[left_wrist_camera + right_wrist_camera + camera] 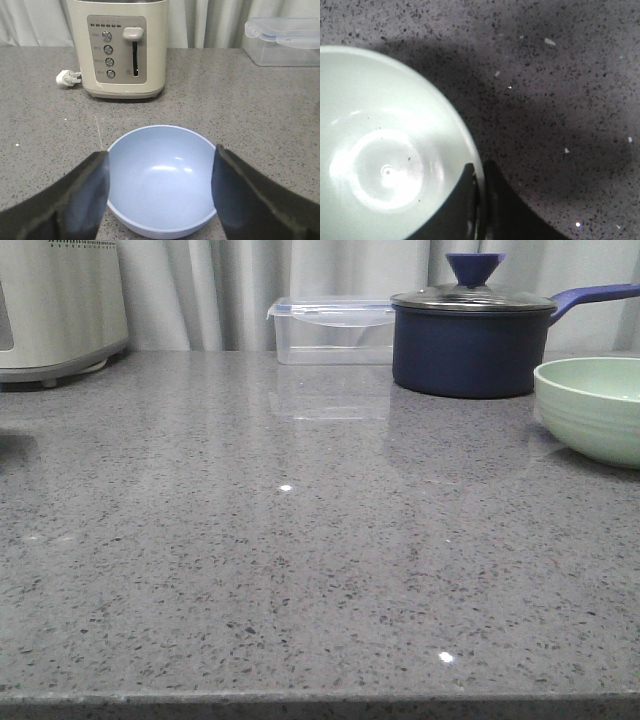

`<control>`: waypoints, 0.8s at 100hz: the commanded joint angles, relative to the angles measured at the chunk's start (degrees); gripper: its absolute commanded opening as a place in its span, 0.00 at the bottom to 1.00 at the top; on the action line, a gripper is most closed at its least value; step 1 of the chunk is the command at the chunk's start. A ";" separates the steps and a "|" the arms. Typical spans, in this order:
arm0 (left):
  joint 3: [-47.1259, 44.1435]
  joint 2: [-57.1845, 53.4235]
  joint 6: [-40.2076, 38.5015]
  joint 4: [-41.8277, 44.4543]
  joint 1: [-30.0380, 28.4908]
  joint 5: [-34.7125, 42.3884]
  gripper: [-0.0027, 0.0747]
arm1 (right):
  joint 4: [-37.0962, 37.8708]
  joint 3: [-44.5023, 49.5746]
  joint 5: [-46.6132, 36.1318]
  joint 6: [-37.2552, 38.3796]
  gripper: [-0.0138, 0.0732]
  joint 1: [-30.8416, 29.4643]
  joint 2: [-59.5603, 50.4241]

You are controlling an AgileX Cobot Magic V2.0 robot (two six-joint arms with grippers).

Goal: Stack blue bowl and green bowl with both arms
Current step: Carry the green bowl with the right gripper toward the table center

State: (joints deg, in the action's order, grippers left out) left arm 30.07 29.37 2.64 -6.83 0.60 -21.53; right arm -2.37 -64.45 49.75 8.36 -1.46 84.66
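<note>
on the tabletop (300, 570) the bowls sit well apart — right gripper (479, 200) pinches the green bowl (385, 150) rim, left gripper (160, 192) part open, clear of the blue bowl (162, 180) — stacking undone.

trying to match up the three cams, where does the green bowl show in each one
Front view: green bowl at the right edge, partly cut off, beside the navy saucepan.
Left wrist view: not in it; only the blue bowl shows.
Right wrist view: it fills the left side, the right gripper pinching its rim.
Shared landmark: the clear lidded container, front and left wrist only.
</note>
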 commanded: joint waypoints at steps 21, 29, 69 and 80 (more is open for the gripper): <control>1.97 0.59 -0.49 -0.48 -0.09 4.60 0.60 | -4.19 -5.49 -1.09 -4.09 0.07 2.31 -2.23; 1.97 0.59 -0.49 -0.48 -0.09 4.60 0.60 | -7.07 -7.23 -1.03 -6.16 0.07 4.99 -2.07; 1.97 0.59 -0.49 -0.48 -0.09 4.60 0.60 | -9.56 -14.81 -1.58 -7.48 0.07 21.70 4.39; 1.97 0.59 -0.49 -0.48 -0.09 4.60 0.60 | -10.64 -16.36 -1.85 -7.48 0.07 24.21 6.58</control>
State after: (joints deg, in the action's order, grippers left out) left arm 30.07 29.37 2.64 -6.83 0.60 -21.44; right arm -11.45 -77.78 50.23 1.41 21.18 91.93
